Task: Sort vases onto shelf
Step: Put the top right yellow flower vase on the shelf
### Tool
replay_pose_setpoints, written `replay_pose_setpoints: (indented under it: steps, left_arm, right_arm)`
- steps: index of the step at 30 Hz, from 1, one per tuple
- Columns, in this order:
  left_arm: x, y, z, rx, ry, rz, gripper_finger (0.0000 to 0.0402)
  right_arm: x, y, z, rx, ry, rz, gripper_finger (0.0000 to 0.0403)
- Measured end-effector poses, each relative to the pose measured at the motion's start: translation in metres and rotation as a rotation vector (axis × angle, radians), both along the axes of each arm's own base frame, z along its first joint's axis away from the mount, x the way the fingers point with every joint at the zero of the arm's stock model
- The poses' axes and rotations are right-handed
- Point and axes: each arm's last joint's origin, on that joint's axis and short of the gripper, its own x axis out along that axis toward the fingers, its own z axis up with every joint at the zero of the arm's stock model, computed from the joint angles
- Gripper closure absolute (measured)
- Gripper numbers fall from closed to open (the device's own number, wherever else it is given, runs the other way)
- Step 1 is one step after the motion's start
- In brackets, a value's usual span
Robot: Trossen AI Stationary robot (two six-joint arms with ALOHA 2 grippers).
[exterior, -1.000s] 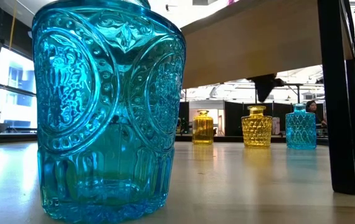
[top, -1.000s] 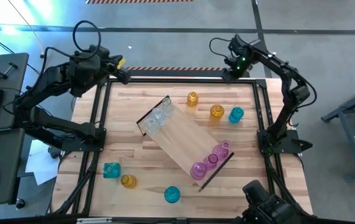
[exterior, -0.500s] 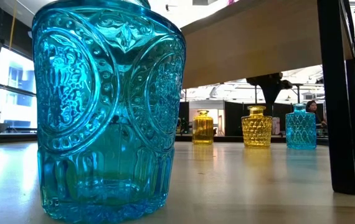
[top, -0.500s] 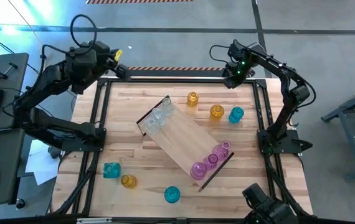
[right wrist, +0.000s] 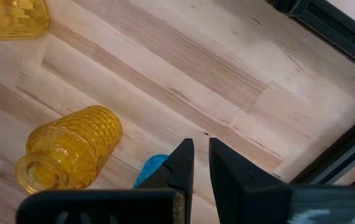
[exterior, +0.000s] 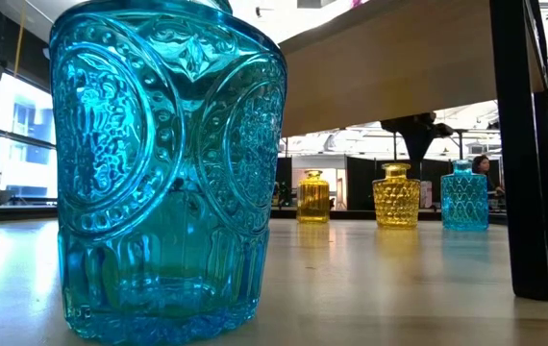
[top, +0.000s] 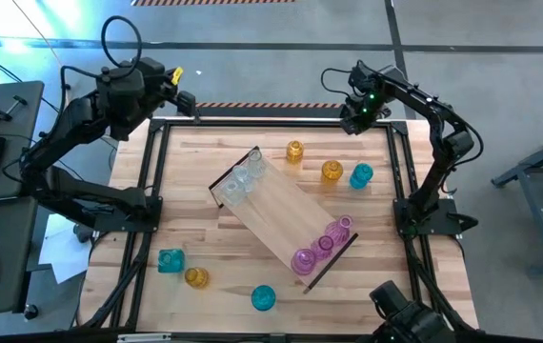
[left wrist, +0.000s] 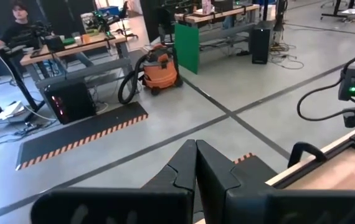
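We read the shelf (top: 284, 218) as grouped by colour: clear vases (top: 241, 178) at one end, pink vases (top: 321, 247) at the other. Our right hand (top: 345, 113), nearly clenched and empty, hovers beyond the shelf near the amber vase (top: 331, 171); our left hand (top: 191, 103) waits clenched.

One camera looks straight down on the table (top: 281, 143); another sits at tabletop level, close against a blue vase (exterior: 163, 173); both share it.

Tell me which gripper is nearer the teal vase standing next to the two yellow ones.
Right. The right gripper hovers by the table's far edge, just beyond the teal vase. The left gripper is off the far left corner, well away.
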Motion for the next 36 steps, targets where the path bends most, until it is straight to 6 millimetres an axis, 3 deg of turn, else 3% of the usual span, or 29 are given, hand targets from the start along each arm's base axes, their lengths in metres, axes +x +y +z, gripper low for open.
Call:
replay_pose_setpoints:
  steps: [36]
  left_arm:
    - [0.002, -0.001, 0.0, 0.016, 0.055, -0.091, 0.0401]
  right_arm:
    - [0.008, -0.013, 0.001, -0.135, -0.082, 0.0, 0.037]
